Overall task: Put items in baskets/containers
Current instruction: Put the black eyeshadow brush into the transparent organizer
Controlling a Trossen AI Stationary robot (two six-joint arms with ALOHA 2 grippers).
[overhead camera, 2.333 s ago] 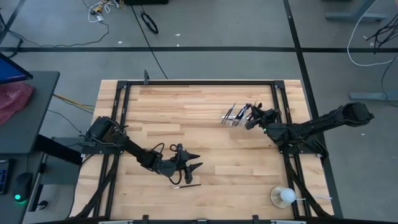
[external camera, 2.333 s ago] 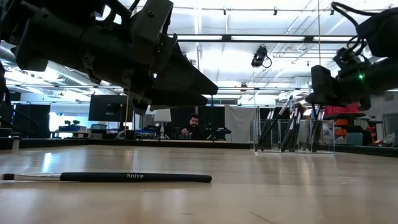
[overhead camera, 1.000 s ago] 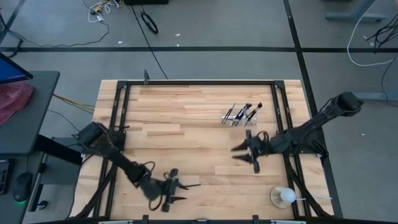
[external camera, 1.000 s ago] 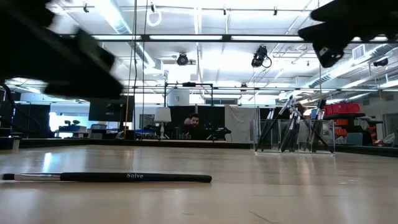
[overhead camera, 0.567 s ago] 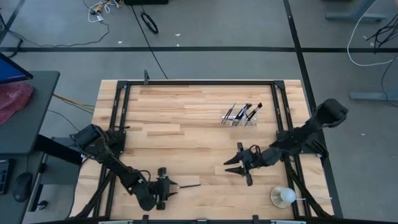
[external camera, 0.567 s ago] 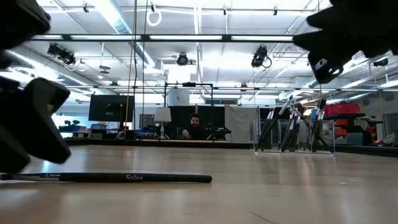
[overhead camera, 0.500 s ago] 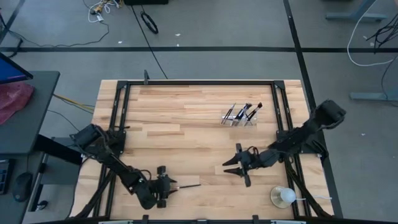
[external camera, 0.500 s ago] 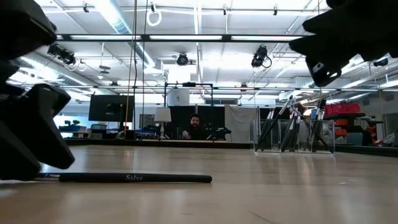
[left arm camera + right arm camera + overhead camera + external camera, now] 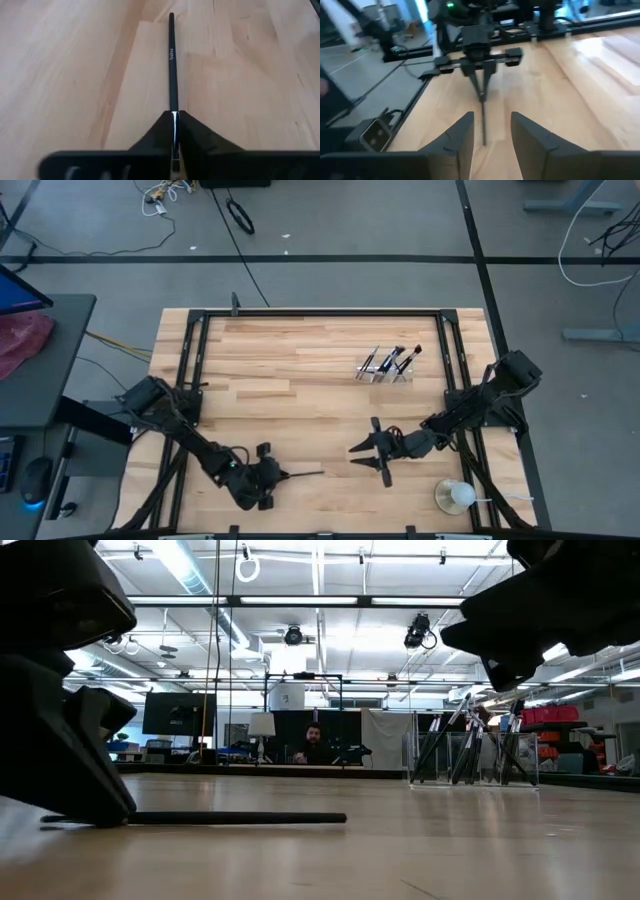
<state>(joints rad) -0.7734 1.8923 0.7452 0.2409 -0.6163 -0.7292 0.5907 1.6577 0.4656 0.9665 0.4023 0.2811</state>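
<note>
One last makeup brush [image 9: 303, 475] lies at six o'clock on the table, its ferrule end clamped by the left gripper [image 9: 270, 476]. Several brushes are stowed in the clear tray [image 9: 385, 369] at one o'clock. The right gripper [image 9: 371, 456] is held spread nearby, empty.

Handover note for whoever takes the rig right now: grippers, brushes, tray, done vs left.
Left gripper: shut on the last loose brush at one end; brush lies flat on the table near the front edge.
Right gripper: open, empty, hovering front-centre, pointed at the brush.
Clear tray: back right, several brushes already standing in it.
Done: all other brushes visible are in the tray.
Left: lift this brush and get it into the tray.
</note>
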